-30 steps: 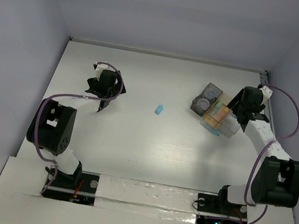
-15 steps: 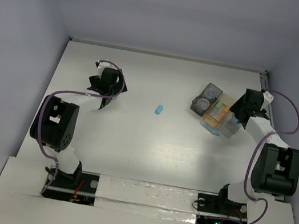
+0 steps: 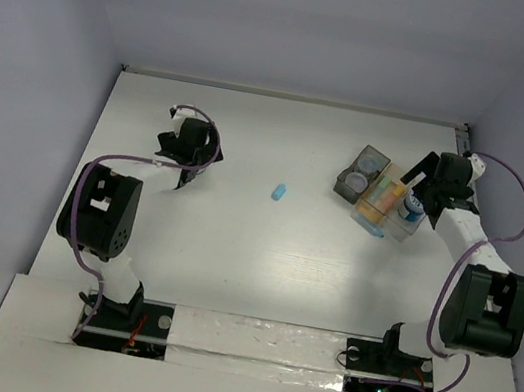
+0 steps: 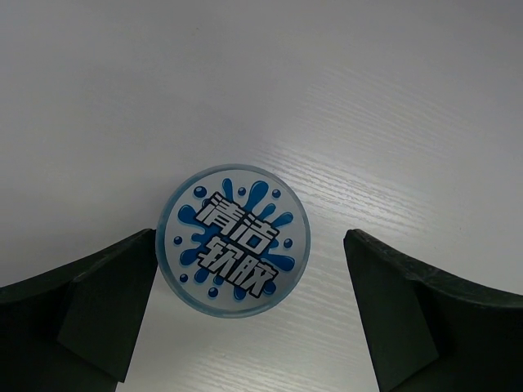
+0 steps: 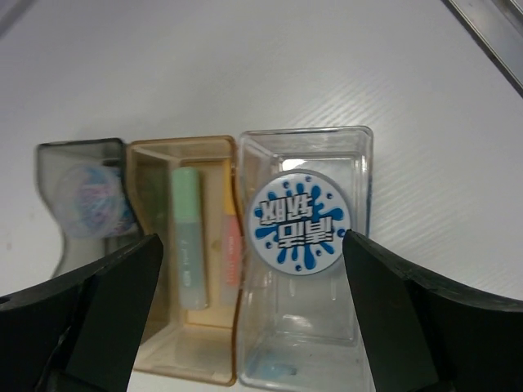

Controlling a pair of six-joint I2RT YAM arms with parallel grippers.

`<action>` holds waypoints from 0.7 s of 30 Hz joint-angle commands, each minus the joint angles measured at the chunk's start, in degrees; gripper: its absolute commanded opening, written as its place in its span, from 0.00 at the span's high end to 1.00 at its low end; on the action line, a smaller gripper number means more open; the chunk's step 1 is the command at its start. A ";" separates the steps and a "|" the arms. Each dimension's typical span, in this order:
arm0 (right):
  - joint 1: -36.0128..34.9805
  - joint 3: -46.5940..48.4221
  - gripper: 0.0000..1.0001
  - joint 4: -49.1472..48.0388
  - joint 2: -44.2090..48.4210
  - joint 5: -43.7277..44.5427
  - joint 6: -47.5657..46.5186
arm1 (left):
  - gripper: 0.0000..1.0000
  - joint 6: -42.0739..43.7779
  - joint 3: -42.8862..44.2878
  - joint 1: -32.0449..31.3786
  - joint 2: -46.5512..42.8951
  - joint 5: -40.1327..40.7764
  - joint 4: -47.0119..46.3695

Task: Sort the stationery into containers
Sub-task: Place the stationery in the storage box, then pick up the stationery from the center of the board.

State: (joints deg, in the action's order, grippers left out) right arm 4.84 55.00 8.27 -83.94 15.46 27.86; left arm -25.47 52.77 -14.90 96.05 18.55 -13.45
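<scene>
A round tub with a blue-and-white splash top lies on the table between the fingers of my open left gripper, untouched; in the top view the gripper hides it. My right gripper is open and empty above the three joined bins. The clear bin holds a second tub, which also shows in the top view. The tan bin holds a green marker and a pink-orange one. The dark bin holds two round things. A blue capsule lies mid-table.
The bins stand near the table's right edge, with a metal rail beyond them. Something small and blue shows at the clear bin's near end. White walls enclose the table on three sides.
My right gripper has opened wider above the bins, and a tub now shows in the clear bin. My left gripper has barely shifted.
</scene>
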 commanded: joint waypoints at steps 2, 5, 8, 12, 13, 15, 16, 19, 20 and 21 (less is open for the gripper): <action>0.26 1.08 0.03 -3.26 5.09 -5.35 -0.08 | 0.08 1.04 3.04 0.13 0.36 2.28 -0.43; 0.26 -1.11 0.03 -4.67 9.56 -7.63 0.44 | 0.18 1.39 3.21 0.13 0.98 2.64 -0.52; 0.26 -2.27 0.03 -5.02 13.27 -9.74 0.79 | 0.52 1.48 3.30 0.13 2.21 3.16 -0.96; 0.26 -3.67 0.03 -4.93 18.72 -12.91 1.50 | 0.93 1.04 3.39 0.13 2.30 3.08 -0.52; 0.26 -3.94 0.03 -5.11 20.55 -13.70 1.59 | 0.96 0.87 3.13 0.13 1.78 2.55 -0.61; -0.27 -4.38 0.02 -5.11 21.80 -15.11 1.67 | 1.00 0.60 2.34 -0.48 -1.03 1.58 -1.31; -0.27 -4.38 0.02 -5.02 22.67 -17.03 1.67 | 1.00 0.60 2.33 -1.27 -3.22 1.58 -1.05; -0.80 -4.20 0.02 -4.58 24.17 -19.77 1.76 | 1.00 0.78 3.91 -6.71 -7.79 2.72 0.70; -1.32 -4.20 0.01 -4.41 25.74 -20.47 1.76 | 1.00 1.04 4.44 -8.64 -8.85 3.25 0.97; -1.33 -4.12 0.01 -3.97 26.71 -20.65 1.94 | 1.00 1.04 6.01 -10.75 -9.73 3.51 1.32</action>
State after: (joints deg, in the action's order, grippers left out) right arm 4.21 50.78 5.69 -60.38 -1.28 29.23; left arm -24.45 54.81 -20.12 93.69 21.56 -10.48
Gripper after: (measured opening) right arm 0.985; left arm 0.610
